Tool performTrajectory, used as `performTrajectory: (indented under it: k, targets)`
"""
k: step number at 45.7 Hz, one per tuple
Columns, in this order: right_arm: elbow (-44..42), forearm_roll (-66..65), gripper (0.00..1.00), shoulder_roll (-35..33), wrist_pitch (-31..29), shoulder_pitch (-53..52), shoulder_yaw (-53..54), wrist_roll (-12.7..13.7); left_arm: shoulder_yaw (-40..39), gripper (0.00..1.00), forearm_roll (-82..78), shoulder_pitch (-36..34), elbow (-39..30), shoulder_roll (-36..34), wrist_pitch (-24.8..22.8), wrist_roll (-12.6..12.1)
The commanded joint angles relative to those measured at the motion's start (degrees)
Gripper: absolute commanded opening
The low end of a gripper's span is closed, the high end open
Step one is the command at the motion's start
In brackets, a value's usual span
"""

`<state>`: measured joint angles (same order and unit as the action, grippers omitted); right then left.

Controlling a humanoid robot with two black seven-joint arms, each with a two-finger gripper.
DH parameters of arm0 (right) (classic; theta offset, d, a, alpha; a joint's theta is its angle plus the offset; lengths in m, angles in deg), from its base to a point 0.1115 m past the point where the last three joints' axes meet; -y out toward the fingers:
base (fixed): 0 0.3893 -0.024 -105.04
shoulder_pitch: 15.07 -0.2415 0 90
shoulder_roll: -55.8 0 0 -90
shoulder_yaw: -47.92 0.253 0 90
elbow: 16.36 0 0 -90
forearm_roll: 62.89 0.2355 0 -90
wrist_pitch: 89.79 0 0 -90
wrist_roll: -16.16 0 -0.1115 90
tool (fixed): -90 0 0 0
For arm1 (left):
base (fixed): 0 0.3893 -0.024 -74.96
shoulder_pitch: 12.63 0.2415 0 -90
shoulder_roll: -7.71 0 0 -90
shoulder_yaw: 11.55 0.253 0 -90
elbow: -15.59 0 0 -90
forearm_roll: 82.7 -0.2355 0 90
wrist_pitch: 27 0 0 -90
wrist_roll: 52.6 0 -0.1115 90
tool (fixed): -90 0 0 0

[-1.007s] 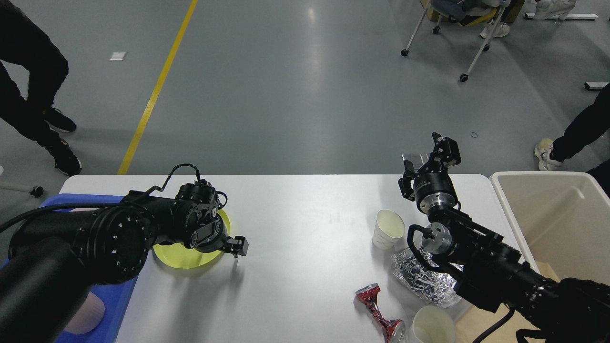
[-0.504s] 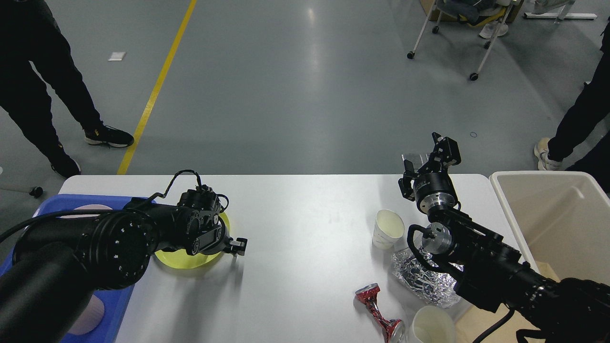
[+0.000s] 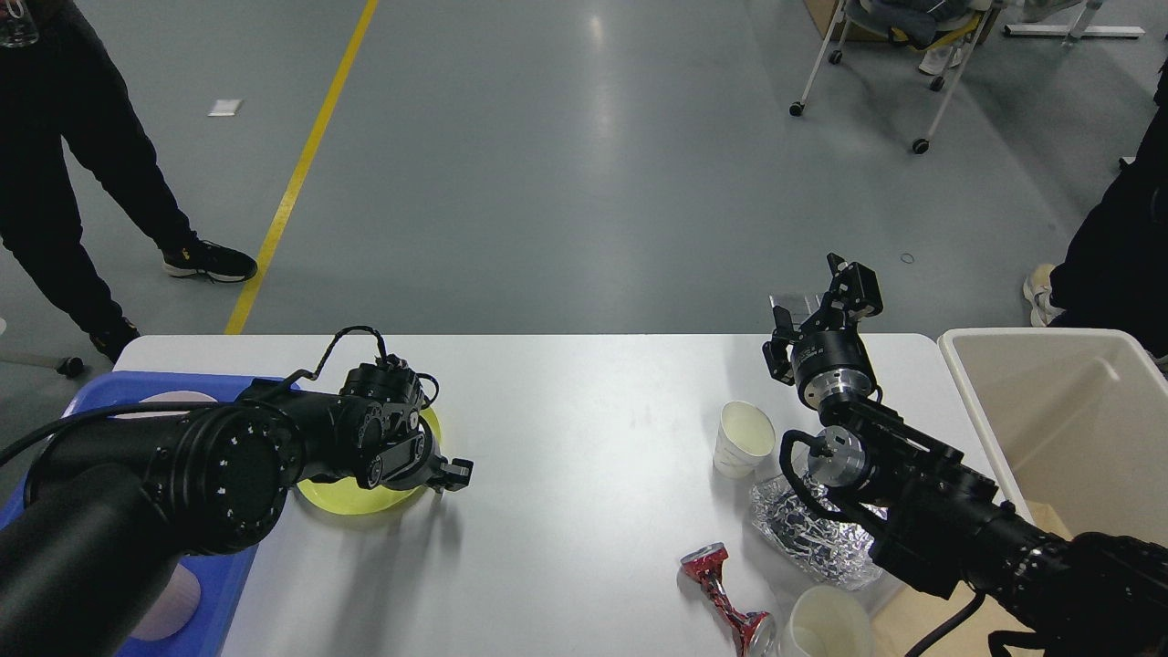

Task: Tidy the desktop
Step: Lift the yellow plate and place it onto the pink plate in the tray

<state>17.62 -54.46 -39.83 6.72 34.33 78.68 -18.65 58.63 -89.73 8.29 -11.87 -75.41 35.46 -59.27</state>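
Left gripper [image 3: 453, 474] settles lower at the yellow plate [image 3: 365, 497].
Since a second ago it has dipped to the plate's right rim, fingers indistinct; the right gripper [image 3: 844, 292], spread, unmoved beyond the plate, high above the white desktop [image 3: 584, 420].

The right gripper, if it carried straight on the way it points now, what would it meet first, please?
The right gripper points up and away past the far edge of the desktop. Nothing shows in that line but open grey floor; depth is unclear, so this is tentative.

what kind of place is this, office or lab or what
Probably a robotics lab or workshop floor: a grey floor with a yellow line, a wheeled chair, and staged clutter on the desktop.
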Motion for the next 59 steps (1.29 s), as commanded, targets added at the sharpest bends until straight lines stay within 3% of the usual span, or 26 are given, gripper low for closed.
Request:
performTrajectory:
  k: [1, 12, 25, 39, 50, 59]
  targets:
    - [0.04, 0.00, 1.00, 0.00, 0.00, 0.00, 0.00, 0.00, 0.04, 0.10, 0.00, -0.09, 0.04, -0.03, 0.03, 0.08]
    - [0.04, 0.00, 1.00, 0.00, 0.00, 0.00, 0.00, 0.00, -0.05, 0.00, 0.09, -0.26, 0.92, -0.12, 0.55, 0.08]
    - [0.04, 0.00, 1.00, 0.00, 0.00, 0.00, 0.00, 0.00, -1.63, 0.00, 0.09, -0.97, 5.49, 0.06, 0.73, 0.25]
    - [0.04, 0.00, 1.00, 0.00, 0.00, 0.00, 0.00, 0.00, -2.69, 0.00, -0.08, -6.85, 5.75, 0.06, 0.12, 0.26]
    - [0.04, 0.00, 1.00, 0.00, 0.00, 0.00, 0.00, 0.00, -2.69, 0.00, -9.83, -10.81, 5.75, -0.03, -1.20, 0.25]
    - [0.04, 0.00, 1.00, 0.00, 0.00, 0.00, 0.00, 0.00, -2.51, 0.00, -13.36, -11.16, 5.75, -1.34, -10.68, 0.52]
